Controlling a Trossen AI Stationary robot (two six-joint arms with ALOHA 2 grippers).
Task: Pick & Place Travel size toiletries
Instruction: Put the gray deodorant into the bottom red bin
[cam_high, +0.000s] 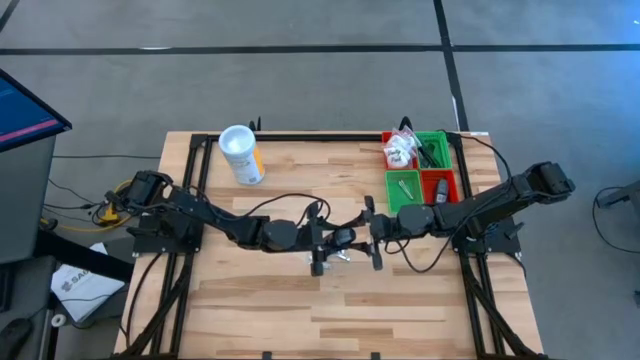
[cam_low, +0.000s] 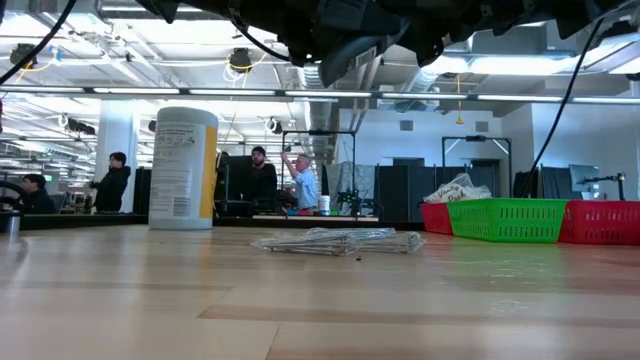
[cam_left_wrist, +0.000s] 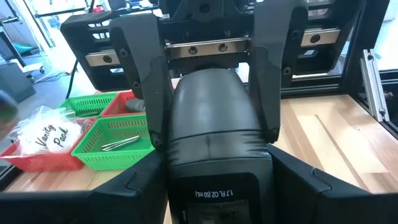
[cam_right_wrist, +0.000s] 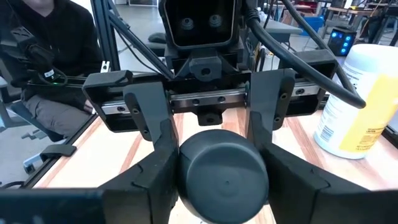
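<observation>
Right now both arms meet at frame centre in the high view, above the table (cam_high: 300, 300). Left claw (cam_high: 335, 240) and right claw (cam_high: 372, 232) face each other, almost touching. Btwn them sits a dark little bottle (cam_left_wrist: 211, 134): the left wrist view shows its body w/ printed label text at the near end, the right wrist view shows its round cap end (cam_right_wrist: 224, 177).

Left claw (cam_left_wrist: 211, 205) is clenched on the bottle, fingers (cam_left_wrist: 143, 186) pressed to its sides at the label end. Right claw's fingers (cam_left_wrist: 146, 81) bracket the far end of the same bottle, one each side, v. close; can't tell if they actually clamp it yet.

On the table under the claws, centre of the low view, lie clear-wrapped packets (cam_low: 335, 241). More toiletries sit in the bins at upper right of the high view: white packets in the red bin (cam_high: 388, 140), thin items in the green bin (cam_high: 405, 200); another green bin (cam_high: 442, 140) and red bin (cam_high: 448, 180) beside them.

White canister w/ yellow label (cam_high: 241, 154) lies upper left of table centre. People (cam_low: 258, 175) stand in the room beyond.
</observation>
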